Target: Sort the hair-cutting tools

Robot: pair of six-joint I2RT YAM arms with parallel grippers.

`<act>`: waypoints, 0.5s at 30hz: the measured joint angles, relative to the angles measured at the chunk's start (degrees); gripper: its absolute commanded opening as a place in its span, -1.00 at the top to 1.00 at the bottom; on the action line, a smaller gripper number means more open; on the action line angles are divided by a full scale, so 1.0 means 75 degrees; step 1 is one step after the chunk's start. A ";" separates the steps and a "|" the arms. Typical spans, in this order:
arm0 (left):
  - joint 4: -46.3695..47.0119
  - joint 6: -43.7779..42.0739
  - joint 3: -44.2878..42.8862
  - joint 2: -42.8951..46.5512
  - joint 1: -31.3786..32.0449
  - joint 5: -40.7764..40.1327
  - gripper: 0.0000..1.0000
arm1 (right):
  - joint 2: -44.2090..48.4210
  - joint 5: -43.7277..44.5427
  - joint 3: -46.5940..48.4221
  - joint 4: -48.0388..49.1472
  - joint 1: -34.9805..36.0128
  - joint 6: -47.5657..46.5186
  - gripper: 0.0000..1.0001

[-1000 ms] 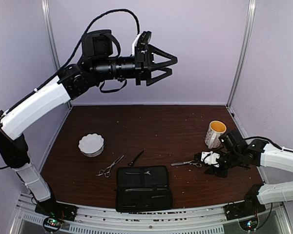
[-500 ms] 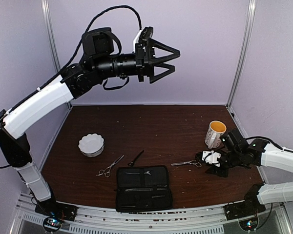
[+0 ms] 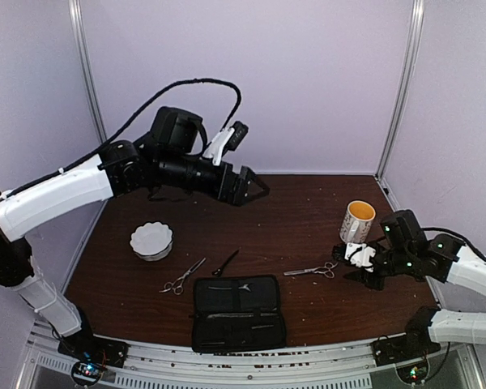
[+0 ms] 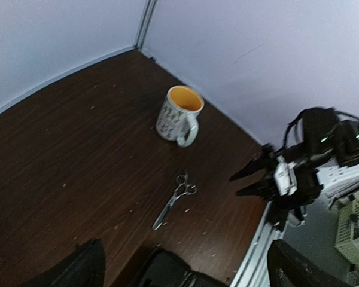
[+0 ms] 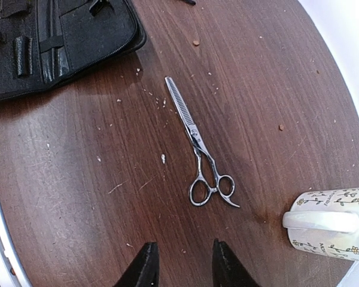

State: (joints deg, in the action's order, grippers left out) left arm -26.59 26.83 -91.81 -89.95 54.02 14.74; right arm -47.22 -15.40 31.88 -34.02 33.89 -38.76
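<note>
Silver thinning scissors [image 3: 310,271] lie flat on the brown table, ring handles toward the mug; they also show in the right wrist view [image 5: 197,146] and the left wrist view [image 4: 175,200]. My right gripper [image 3: 348,266] [image 5: 182,248] hovers just right of the rings, open a moderate gap, nothing between its fingers. A second pair of silver scissors [image 3: 183,277] and a short black piece [image 3: 225,263] lie left of centre. My left gripper [image 3: 253,188] [image 4: 188,275] hangs high over the table's back middle, wide open and empty.
A flat black zip case [image 3: 238,312] lies open at the front centre, its corner in the right wrist view [image 5: 54,36]. A white fluted bowl [image 3: 151,240] stands at the left. A yellow-lined mug [image 3: 358,221] [image 5: 329,224] stands by the right wall.
My left arm has swung down from high against the back wall toward the table and its jaws have spread wider. My right gripper has drawn slightly right, away from the scissors' rings.
</note>
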 measured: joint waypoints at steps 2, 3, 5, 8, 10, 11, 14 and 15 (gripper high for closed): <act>-0.0271 -0.0449 0.0740 0.0227 0.0000 -0.0664 -0.96 | 0.0230 -0.0003 0.0017 -0.0012 -0.0009 0.0003 0.36; -0.0423 -0.0632 0.1000 0.0323 0.0000 -0.0956 -0.96 | 0.0291 -0.0009 0.0032 -0.0015 -0.0012 0.0006 0.36; -0.0793 -0.0956 0.1445 0.0504 0.0000 -0.1670 -0.96 | 0.0411 -0.0099 0.0122 -0.0096 -0.0020 0.0020 0.37; -0.1166 -0.1151 0.1804 0.0752 0.0000 -0.2739 -0.96 | 0.0519 -0.0286 0.0323 -0.0262 -0.0020 0.0032 0.35; -0.1195 -0.1317 0.2148 0.1107 0.0000 -0.3410 -0.96 | 0.0525 -0.0437 0.0510 -0.0396 -0.0023 0.0058 0.33; -0.1105 -0.1460 0.2480 0.1445 0.0000 -0.3806 -0.96 | 0.0507 -0.0554 0.0650 -0.0493 -0.0023 0.0070 0.32; -0.1093 -0.1842 0.2970 0.2107 -0.0067 -0.4476 -0.96 | 0.0420 -0.0866 0.0976 -0.0595 -0.0023 0.0090 0.32; -0.1096 -0.1926 0.2990 0.2168 -0.0105 -0.4674 -0.96 | 0.0350 -0.0973 0.1049 -0.0592 -0.0017 0.0096 0.32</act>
State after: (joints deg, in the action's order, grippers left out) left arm -34.81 12.38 -69.38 -73.69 53.23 -20.32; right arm -44.60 -22.70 39.75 -38.46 33.76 -38.04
